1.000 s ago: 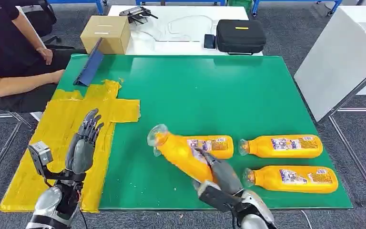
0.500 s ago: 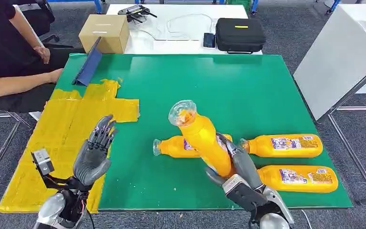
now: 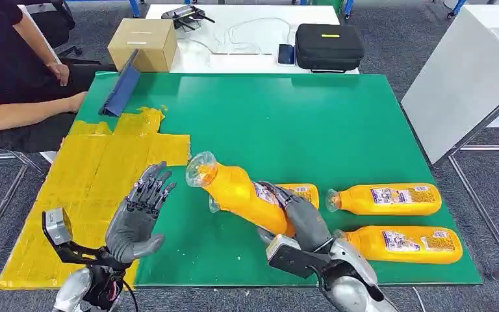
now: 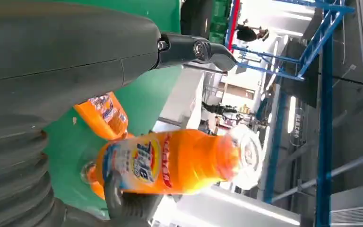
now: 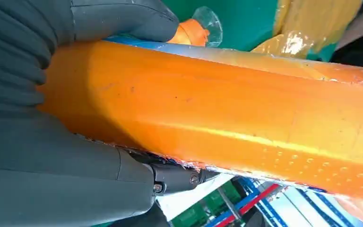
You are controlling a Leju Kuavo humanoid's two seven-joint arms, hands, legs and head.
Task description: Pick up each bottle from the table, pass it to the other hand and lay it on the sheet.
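An orange bottle (image 3: 243, 195) is held clear of the green surface (image 3: 312, 123), gripped around its lower body by the right hand (image 3: 299, 218), whose fingers are wrapped onto it. Its long axis is tilted, with the clear cap pointing toward ten o'clock and the base toward four o'clock, so the cap end is presented to the left hand (image 3: 136, 218). That hand is raised with palm up and fingers spread apart, holding nothing, and lies at about eight o'clock from the cap, near it but not touching. In the left wrist view the same bottle (image 4: 170, 161) is seen lengthwise just beyond the thumb.

The handover is judged to be the step in hand; the free neck and shoulder would have to be closed on by the left hand before release.

The yellow sheet (image 3: 84, 175) lies at nine o'clock, under and beyond the left hand. Three more bottles remain lying on the surface: one (image 3: 302, 193) partly hidden behind the held one, and two (image 3: 386, 198) (image 3: 399, 244) at three o'clock.
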